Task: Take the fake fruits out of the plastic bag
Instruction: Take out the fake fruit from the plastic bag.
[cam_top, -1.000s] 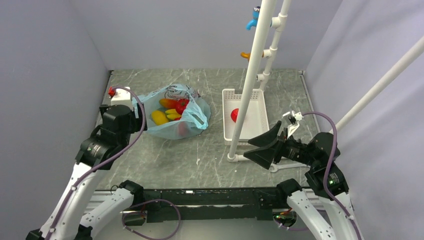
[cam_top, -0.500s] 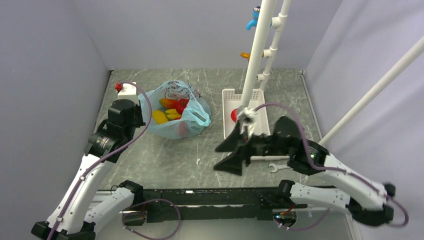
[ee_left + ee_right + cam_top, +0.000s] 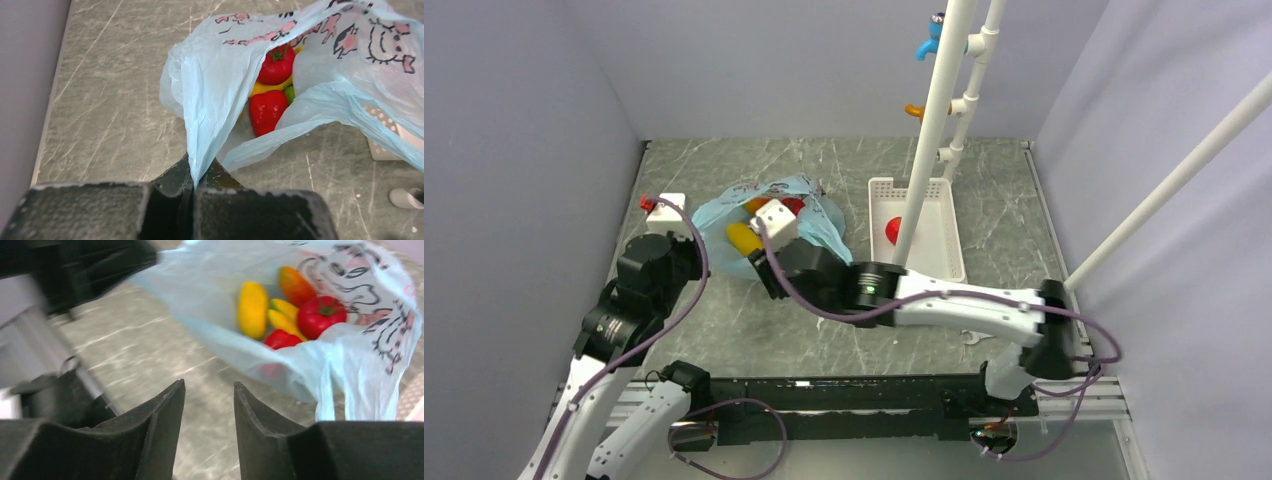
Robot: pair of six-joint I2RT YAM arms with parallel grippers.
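1. Your left claw [image 3: 192,182] was clamped on a gathered fold of the bag [image 3: 215,85] at its rim. The jaws stood together with the film pinched between them.
2. From that pinch the film rose and spread, so the bag mouth gaped toward the left wrist camera.
3. Your right claw [image 3: 209,386] had its jaws apart and held nothing. It hung high over the table [image 3: 125,355], near the front side of the bag, with its fingertips pointing at the mouth.
4. The fruits [image 3: 282,315] lay together inside the bag. In the right wrist view you saw:
   - a yellow piece [image 3: 252,310] on the left
   - an orange piece [image 3: 295,285] behind it
   - a tomato [image 3: 320,315] on the right
   - a red piece [image 3: 280,339] nearest the claw
5. A green piece [image 3: 289,94] showed only in the left wrist view, wedged beside the red piece.
6. In the top view the bag rested on the table left of centre, between your left arm and the basket [image 3: 949,250].
7. The basket sat just beside the bag on its right, apart from it. One red fruit [image 3: 890,231] lay in the basket, partly hidden by a white pole [image 3: 919,180].
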